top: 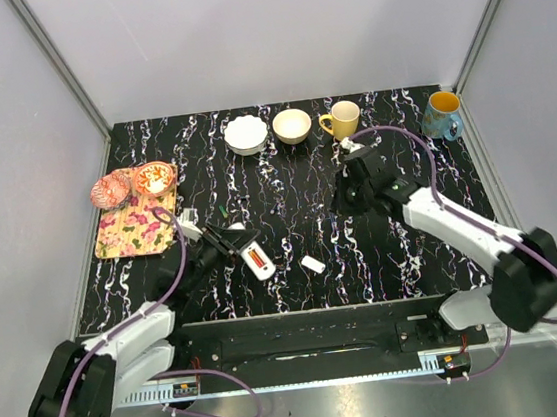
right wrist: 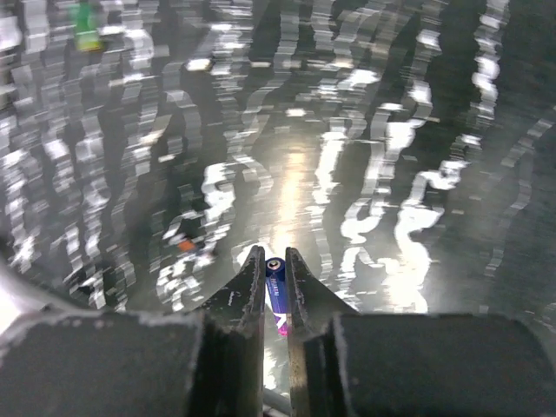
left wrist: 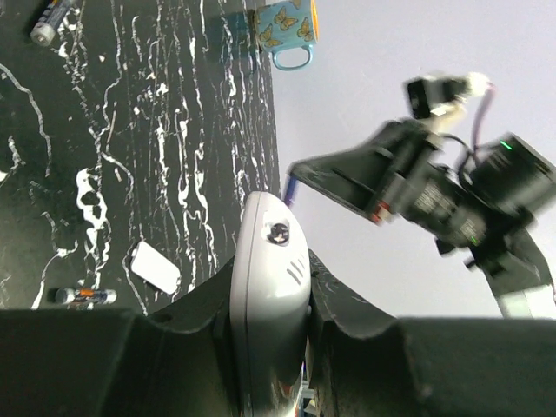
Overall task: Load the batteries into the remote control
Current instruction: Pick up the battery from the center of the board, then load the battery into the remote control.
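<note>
a black tabletop (top: 286,182) veined with white, closed in by pale walls. the left gripper (left wrist: 268,317) is clamped on the remote control (left wrist: 265,261), a black finger pressed against each long side of the white bar, at the near left of the table. from above, a reddish battery (top: 257,261) shows in the remote's open back. the right gripper (right wrist: 275,271), right of centre, pinches a purple-blue battery (right wrist: 274,288) between its fingertips, well above the table. a small white cover piece (top: 312,263) lies on the table just right of the remote. the left wrist view shows a loose battery (left wrist: 82,297) near the cover and a second loose battery (left wrist: 45,22) well apart from it. along the far edge stand a white bowl (top: 246,134), a tan bowl (top: 292,125), a yellow mug (top: 341,119) and a blue mug (top: 442,115). a floral tray (top: 126,236) sits at the left.
</note>
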Motion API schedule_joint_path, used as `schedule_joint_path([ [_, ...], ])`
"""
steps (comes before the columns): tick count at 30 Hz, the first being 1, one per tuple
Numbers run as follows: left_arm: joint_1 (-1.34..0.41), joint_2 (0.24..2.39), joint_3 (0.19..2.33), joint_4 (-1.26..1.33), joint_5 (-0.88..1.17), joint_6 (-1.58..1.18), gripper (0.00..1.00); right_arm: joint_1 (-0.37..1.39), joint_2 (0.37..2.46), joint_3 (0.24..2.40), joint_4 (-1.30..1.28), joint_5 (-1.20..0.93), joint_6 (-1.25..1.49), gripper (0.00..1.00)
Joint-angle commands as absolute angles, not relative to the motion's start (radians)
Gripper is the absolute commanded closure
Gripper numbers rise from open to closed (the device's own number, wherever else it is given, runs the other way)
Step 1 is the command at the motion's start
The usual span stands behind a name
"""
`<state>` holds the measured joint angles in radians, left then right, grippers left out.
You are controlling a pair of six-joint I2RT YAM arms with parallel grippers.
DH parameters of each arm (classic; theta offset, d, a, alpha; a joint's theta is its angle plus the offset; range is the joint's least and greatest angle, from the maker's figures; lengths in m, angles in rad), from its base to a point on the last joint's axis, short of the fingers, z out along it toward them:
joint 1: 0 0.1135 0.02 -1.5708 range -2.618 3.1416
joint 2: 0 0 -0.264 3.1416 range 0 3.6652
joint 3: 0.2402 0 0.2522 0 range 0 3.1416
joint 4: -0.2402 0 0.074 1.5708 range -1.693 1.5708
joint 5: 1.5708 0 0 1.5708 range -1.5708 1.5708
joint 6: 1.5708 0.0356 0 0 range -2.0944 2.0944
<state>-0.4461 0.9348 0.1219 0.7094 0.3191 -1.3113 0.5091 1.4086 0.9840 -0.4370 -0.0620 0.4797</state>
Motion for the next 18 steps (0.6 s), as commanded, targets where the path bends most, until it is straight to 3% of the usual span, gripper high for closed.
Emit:
schedule_joint_path([
  [1, -0.454, 1.012, 0.21, 0.874, 0.344, -1.342, 1.0, 0.649, 1.261, 1.017, -0.414, -0.031, 0.489, 1.0],
  [6, -0.483, 1.139, 0.273, 0.943, 0.348, -1.381, 1.0, 0.871, 1.186, 1.019, -0.365, 0.103, 0.494, 1.0],
  [18, -0.56, 1.382, 0.33, 1.266, 0.368, -1.479, 1.0, 0.973, 1.167, 1.063, -0.256, 0.166, 0.439, 1.0],
])
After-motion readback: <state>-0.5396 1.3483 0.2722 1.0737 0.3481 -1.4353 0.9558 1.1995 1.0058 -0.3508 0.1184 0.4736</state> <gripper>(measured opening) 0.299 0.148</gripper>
